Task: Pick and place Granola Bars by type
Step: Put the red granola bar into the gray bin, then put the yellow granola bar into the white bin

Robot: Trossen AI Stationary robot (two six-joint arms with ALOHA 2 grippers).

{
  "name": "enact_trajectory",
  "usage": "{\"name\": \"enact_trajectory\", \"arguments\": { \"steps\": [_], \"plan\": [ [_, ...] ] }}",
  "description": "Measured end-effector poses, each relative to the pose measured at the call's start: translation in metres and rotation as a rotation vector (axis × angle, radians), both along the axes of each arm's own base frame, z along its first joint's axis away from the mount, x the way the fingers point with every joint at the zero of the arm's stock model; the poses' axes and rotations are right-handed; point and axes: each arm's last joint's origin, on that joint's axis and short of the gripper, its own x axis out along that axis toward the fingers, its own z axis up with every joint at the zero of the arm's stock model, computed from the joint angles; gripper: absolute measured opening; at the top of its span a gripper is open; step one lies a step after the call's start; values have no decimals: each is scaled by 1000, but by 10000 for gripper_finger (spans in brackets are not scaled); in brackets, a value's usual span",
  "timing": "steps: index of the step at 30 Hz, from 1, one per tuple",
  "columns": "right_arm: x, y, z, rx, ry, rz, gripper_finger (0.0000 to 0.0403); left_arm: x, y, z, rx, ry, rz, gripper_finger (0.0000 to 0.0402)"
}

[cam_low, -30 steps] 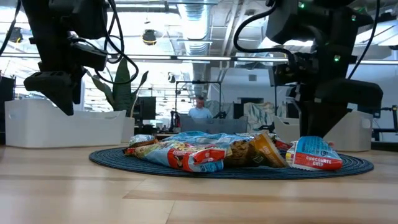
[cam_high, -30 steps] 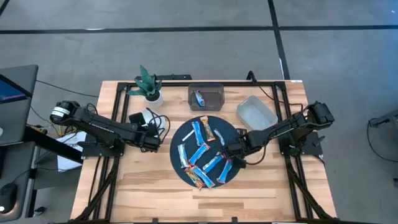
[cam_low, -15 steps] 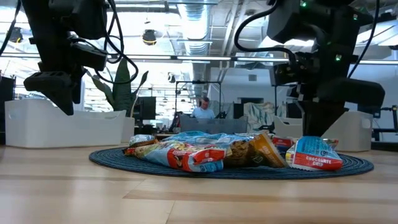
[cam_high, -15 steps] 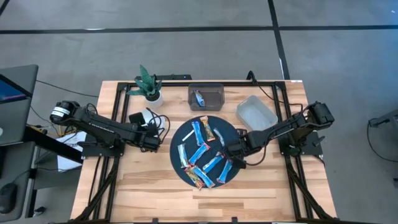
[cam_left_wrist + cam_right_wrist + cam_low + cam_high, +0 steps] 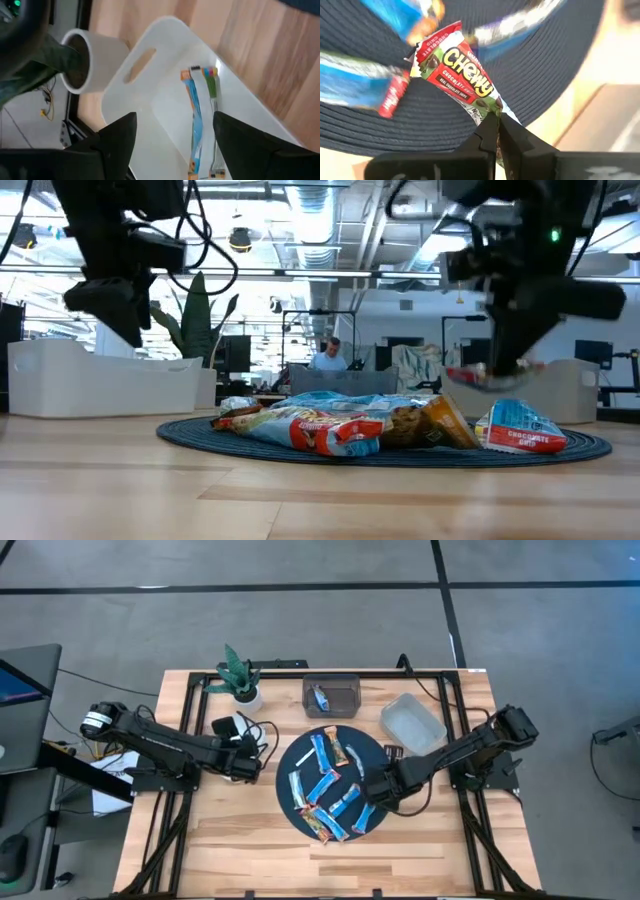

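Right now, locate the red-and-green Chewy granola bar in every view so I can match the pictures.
Right wrist view: red-and-green Chewy granola bar mid-picture, pinched by the right gripper.
Low view: hanging right of centre, above the mat.
High view: hidden under the gripper at the mat's right edge.
Left wrist view: not in it.
Shared landmark: round dark-blue woven mat.

Looking straight down from overhead on the whole table (image 5: 230, 840); looking level from tabletop height, close to the round mat (image 5: 190, 435), toward the room at twelve o'clock. Riding each wrist, very near. Sharing the mat and Granola Bars (image 5: 325, 785).
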Motion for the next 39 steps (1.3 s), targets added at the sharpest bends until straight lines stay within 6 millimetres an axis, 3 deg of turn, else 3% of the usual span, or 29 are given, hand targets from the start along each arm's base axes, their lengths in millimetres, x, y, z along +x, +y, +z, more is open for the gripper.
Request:
{"name": "enact_trajectory", "arguments": {
  "steps": [5, 12, 19, 25, 28, 33, 39],
  "plan": [
    [-4, 0, 26, -119, 13, -125, 0, 4, 0, 5, 16, -35, -1, 257],
    [-23, -37, 46, -340, 43, -614, 0, 11, -2, 6, 7, -97, -15, 257],
    [-18, -85, 27, -310, 63, -761, 0, 21, -3, 7, 12, -155, -87, 257],
    [-28, -116, 14, -323, 144, -843, 5, 22, -4, 7, 14, -158, -108, 257],
    [-31, -123, 12, -341, 163, -842, 32, 22, -4, 7, 13, -159, -108, 257],
    [-30, -121, 12, -386, 143, -814, 111, 24, -4, 8, 7, -175, -108, 257],
    [-27, -105, 13, -445, 90, -714, 201, 30, -6, 9, -17, -199, -172, 257]
  ]
}}
